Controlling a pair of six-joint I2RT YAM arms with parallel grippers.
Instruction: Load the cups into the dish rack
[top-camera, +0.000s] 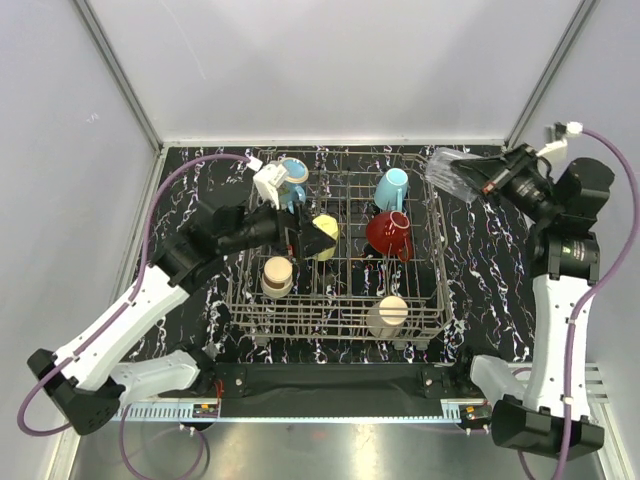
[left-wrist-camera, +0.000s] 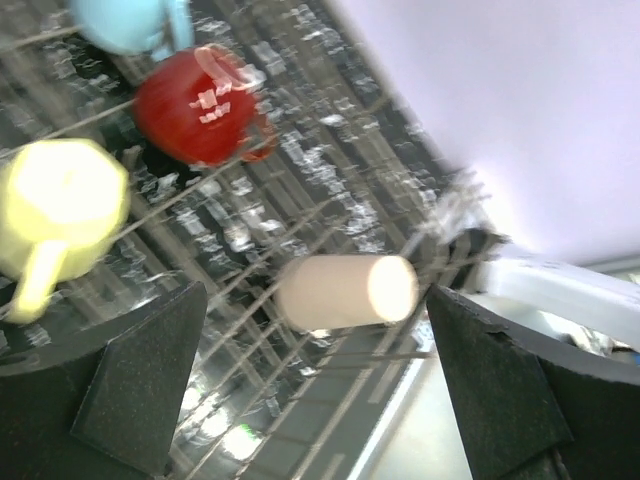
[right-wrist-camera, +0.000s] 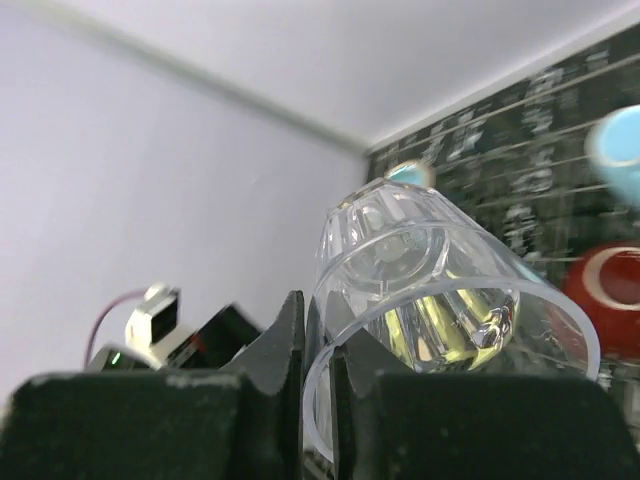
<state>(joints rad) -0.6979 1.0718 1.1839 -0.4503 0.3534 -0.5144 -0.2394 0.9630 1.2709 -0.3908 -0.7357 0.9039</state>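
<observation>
Now the right gripper (right-wrist-camera: 318, 355), clamped on the wall of the glass (right-wrist-camera: 440, 290), holds it tilted just off the far right corner of the rack (top-camera: 442, 290), likely needing a swing inward over a free slot next; the left gripper (left-wrist-camera: 320, 380) hangs wide open, empty, over the rack.

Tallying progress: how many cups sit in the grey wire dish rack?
6: light blue mugs at back, yellow-green mug and red mug mid-rack, cream mugs in front. Others may be hidden.
</observation>
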